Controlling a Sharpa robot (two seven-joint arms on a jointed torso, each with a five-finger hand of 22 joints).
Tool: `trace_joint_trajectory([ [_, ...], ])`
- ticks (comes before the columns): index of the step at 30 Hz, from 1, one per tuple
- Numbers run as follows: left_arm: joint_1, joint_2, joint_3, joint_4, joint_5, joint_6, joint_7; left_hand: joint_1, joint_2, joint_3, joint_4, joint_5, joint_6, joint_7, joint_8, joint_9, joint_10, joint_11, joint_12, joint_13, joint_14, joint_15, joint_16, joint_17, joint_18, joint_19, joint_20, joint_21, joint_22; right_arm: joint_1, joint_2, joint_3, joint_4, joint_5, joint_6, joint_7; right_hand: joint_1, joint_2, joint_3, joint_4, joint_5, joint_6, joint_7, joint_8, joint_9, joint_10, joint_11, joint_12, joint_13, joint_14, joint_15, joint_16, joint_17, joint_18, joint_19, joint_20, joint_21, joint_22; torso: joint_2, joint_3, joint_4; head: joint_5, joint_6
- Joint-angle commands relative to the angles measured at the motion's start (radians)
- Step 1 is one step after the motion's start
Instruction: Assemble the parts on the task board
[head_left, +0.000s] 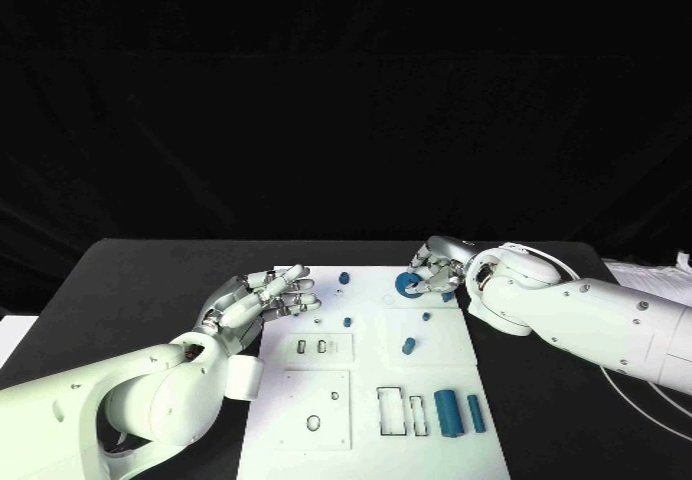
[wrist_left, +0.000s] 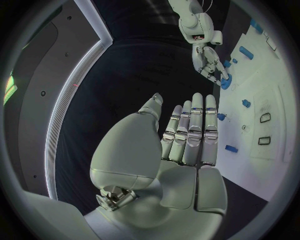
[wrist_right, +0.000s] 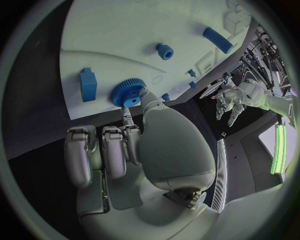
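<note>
The black table (head_left: 130, 270) carries the white board (head_left: 433, 345) at its middle, running from near the far edge toward the robot.

The left arm (head_left: 101, 400) comes in low from the near left and reaches forward over the board's left edge. Its left hand (head_left: 267, 300) is raised well above the board's far left corner, palm up and tilted, holding nothing. In the left wrist view its fingers (wrist_left: 190, 132) lie straight and side by side, with the thumb standing apart.

The right arm (head_left: 606, 325) slants in from the right, its wrist bent over the board's far right corner. The right hand (head_left: 440, 265) is on a blue gear (head_left: 408, 285) there. In the right wrist view the thumb and one fingertip (wrist_right: 129, 121) pinch the gear (wrist_right: 128, 93) at its rim, which sits on the board surface; the other fingers are curled back into the palm.

Near the gear lies a blue block (wrist_right: 88, 84). Two blue cylinders (head_left: 459, 411) lie side by side at the board's near right. A small blue peg (head_left: 408, 346) sits mid-board, and smaller blue studs (head_left: 343, 278) dot the far part.
</note>
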Motion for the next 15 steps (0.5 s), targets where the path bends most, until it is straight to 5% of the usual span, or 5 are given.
trace_joint_trajectory([
  [1,0.001,0.002,0.001,0.001,0.0,0.024,-0.001,0.003,0.008,0.002,-0.006,-0.004,-0.006,0.002,-0.004,-0.001,-0.004,0.0,-0.007,-0.001,-0.005,0.003,-0.006,0.001,0.012,0.0,0.005,-0.003,-0.001,-0.005,0.0,-0.002,-0.001,-0.036,0.031,-0.007,0.01,0.007,0.003,-0.01,0.005,0.012,0.0,0.005,0.002,0.065,-0.003,0.012,0.187,0.089,0.005,0.005,0.197,-0.018,0.07,0.009,0.006,0.189,0.0,-0.0001,0.0005,-0.001,-0.001],
  [15,0.001,0.001,0.001,-0.001,0.0,0.024,-0.003,0.004,0.008,0.002,-0.007,-0.004,-0.007,0.003,-0.005,-0.001,-0.006,0.0,-0.007,-0.001,-0.005,0.003,-0.006,0.001,0.012,0.0,0.006,-0.003,-0.001,-0.011,-0.008,-0.002,0.023,-0.17,-0.014,0.013,0.067,0.032,0.068,-0.068,-0.006,0.055,-0.007,0.015,0.003,0.083,-0.01,0.05,0.222,0.093,0.001,0.012,0.216,-0.022,0.079,0.005,0.015,0.21,0.0,-0.0002,0.0005,-0.003,-0.005],
])
